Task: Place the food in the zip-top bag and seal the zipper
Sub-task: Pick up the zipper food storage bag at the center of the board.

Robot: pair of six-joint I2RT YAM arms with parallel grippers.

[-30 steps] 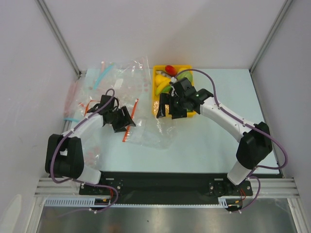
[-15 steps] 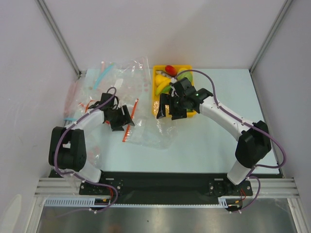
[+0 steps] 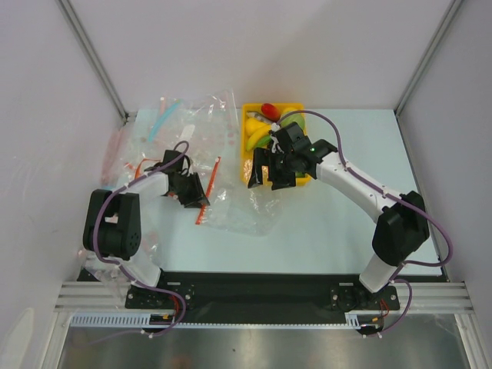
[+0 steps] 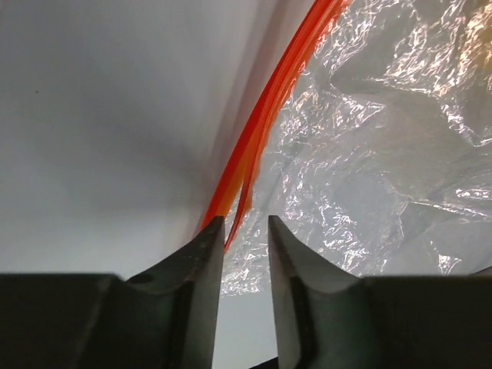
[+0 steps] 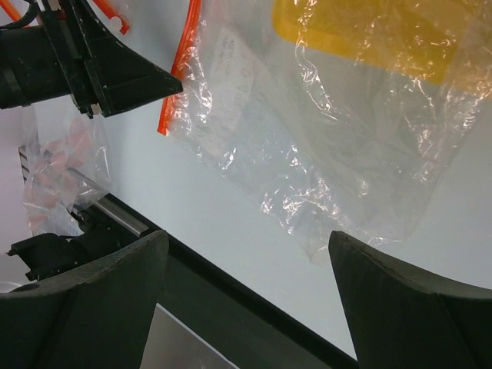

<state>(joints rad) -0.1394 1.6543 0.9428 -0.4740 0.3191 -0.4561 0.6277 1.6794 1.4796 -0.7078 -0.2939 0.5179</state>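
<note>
Glossy, crinkled clear plastic zip-top bag (image 4: 369,154); matt table (image 4: 100,115).

No readable text, brand, number or sign is showing in any view. In the right wrist view a faint pale printed patch is showing on the clear zip-top bag (image 5: 234,65), but its lines are blurring too much to read.
</note>
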